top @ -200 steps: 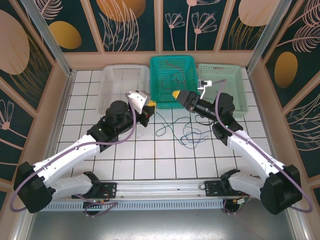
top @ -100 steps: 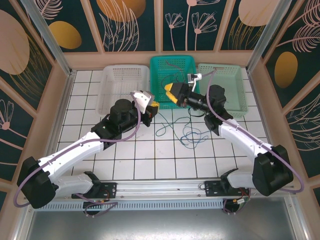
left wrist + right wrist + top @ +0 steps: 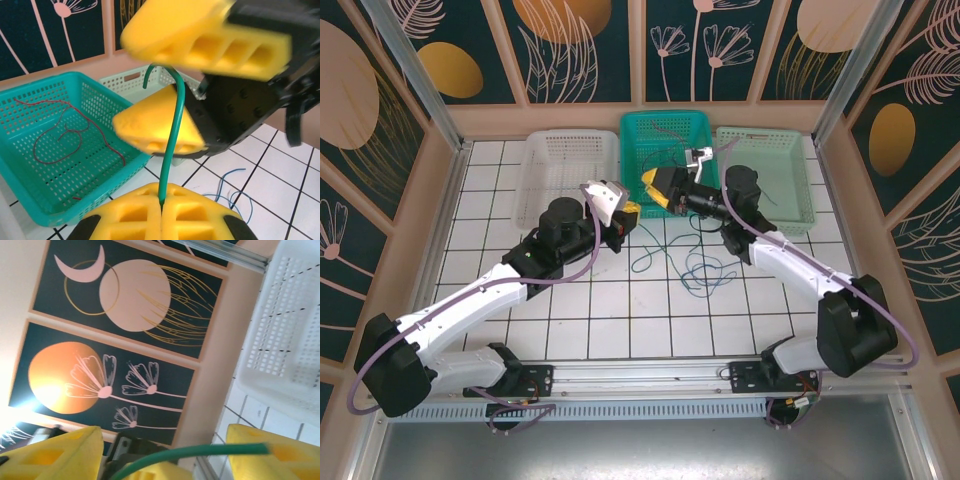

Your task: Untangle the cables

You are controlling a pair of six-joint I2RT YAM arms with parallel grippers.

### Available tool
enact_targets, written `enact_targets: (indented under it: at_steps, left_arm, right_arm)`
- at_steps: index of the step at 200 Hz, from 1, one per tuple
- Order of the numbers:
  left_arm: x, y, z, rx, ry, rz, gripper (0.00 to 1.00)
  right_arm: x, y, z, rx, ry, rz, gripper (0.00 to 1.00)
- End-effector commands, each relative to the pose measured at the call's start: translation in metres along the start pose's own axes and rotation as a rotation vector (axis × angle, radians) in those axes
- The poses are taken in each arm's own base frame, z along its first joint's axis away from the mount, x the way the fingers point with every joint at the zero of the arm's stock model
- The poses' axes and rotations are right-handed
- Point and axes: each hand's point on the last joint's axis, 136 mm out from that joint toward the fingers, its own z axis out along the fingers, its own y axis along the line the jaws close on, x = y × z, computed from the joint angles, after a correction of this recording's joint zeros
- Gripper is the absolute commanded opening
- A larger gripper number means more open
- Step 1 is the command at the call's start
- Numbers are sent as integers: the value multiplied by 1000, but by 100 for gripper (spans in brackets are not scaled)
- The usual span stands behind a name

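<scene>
The thin, limp green cable (image 3: 175, 120), pinched in the left gripper (image 3: 161, 201), will flop, so the spread right gripper (image 3: 160, 455) should clamp near its free end.

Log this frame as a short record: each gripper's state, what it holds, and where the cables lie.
left gripper: shut on the green cable, which rises from between its fingers
right gripper: open, one finger on each side of the green cable's upper end, not pinching it
red cable: lying loose inside the teal basket
blue cable: curled on the tiled table, outside the baskets
</scene>
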Motion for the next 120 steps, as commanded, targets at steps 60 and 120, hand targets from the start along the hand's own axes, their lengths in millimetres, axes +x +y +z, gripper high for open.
enact_targets:
  at_steps: [60,120]
  left_arm:
    - [-8,-25,-4,137,-25,26,0]
    - [6,-25,2,138,55,-33,0]
  right_arm:
    - [-14,13,11,184,-127,-353,10]
    - [4,29,19,369,-179,-680,0]
